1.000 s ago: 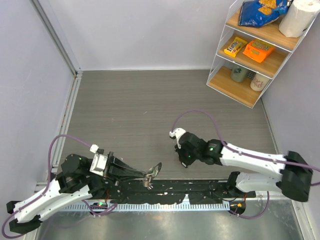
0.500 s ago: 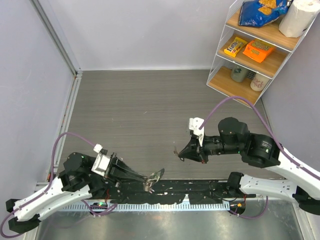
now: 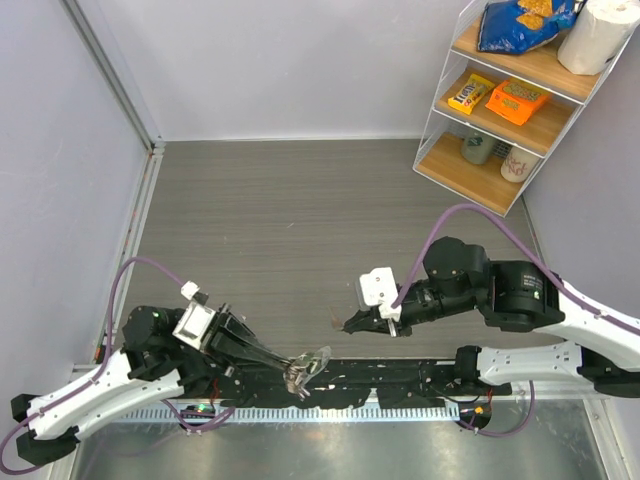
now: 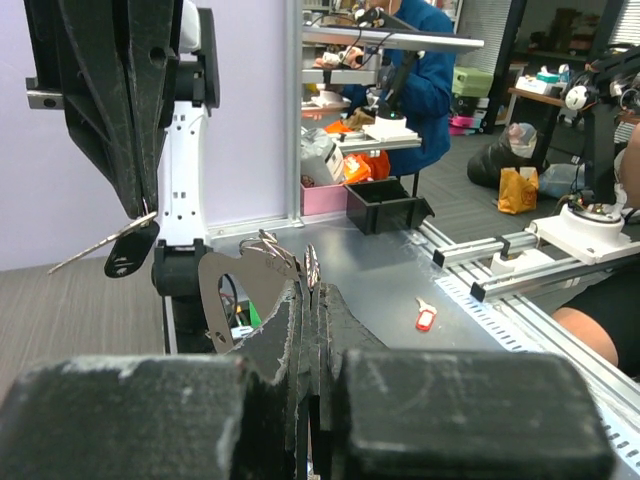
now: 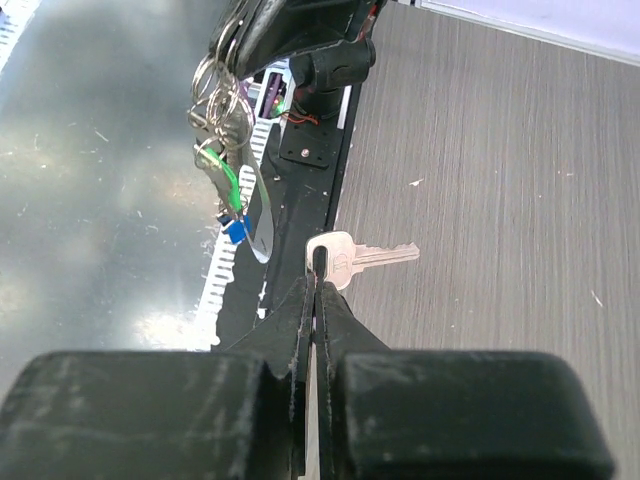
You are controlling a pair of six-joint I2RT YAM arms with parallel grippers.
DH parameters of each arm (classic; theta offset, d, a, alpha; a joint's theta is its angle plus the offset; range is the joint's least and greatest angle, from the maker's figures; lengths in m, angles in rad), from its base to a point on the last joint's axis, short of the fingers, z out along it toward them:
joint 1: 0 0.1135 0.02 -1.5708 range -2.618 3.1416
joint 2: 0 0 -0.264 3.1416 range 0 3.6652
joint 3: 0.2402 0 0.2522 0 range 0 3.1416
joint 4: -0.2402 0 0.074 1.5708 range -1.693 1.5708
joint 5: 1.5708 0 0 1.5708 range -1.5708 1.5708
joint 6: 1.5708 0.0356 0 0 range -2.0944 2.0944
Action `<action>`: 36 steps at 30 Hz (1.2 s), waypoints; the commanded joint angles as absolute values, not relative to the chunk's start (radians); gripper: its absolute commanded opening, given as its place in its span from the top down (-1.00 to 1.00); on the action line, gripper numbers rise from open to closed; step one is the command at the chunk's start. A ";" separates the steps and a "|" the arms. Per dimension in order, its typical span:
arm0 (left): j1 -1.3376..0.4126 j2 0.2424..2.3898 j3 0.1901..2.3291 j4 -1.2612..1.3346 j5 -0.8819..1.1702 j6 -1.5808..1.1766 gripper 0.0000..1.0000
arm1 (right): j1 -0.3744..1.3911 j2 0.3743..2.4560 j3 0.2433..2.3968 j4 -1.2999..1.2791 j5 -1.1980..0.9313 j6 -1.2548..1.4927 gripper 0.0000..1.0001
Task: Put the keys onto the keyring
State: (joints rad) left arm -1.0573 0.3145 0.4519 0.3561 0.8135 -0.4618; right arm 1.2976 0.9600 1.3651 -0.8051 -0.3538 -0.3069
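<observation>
Wire shelf (image 3: 470,178) back right: chip bag (image 3: 520,22) and paper towel roll (image 3: 603,35) on top, yellow box (image 3: 470,92) and orange box (image 3: 516,101) mid, two mugs (image 3: 478,149) at bottom. Grey wood-grain tabletop (image 3: 280,210).

A grey wood-grain counter (image 3: 280,220) filled the middle, closed in by pale lilac walls (image 3: 290,60) at the far side and left, with an aluminium post (image 3: 112,75) slanting along the left wall. At the far right stood a white wire shelf unit with three wooden boards (image 3: 450,175). The top board carried a blue snack bag (image 3: 520,25) and a white paper towel roll (image 3: 605,35). The middle board held a yellow box (image 3: 472,92) and an orange box (image 3: 517,101), and the lowest held two cups (image 3: 478,149). A brushed steel strip (image 3: 330,455) ran along the near edge. Beyond it lay a workshop with a black plastic bin (image 4: 388,210). The light was even.
</observation>
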 commanded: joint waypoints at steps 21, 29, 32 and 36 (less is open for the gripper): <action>-1.057 0.227 0.457 0.407 0.790 -0.512 1.00 | 1.036 1.019 1.224 -0.656 0.028 -0.083 0.90; -1.057 0.241 0.462 0.382 0.784 -0.482 1.00 | 0.926 1.010 1.174 -0.605 -0.319 -0.026 0.89; -1.057 0.261 0.469 0.385 0.793 -0.480 1.00 | 1.054 1.055 1.152 -0.633 0.967 0.098 0.90; -1.057 0.270 0.465 0.384 0.782 -0.479 1.00 | 0.892 0.982 1.094 -0.510 -0.015 0.099 0.90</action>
State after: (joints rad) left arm -1.0573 0.2581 0.4488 0.3523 0.8112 -0.4900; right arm 0.9585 1.0481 1.1530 -0.6697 0.2752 0.0196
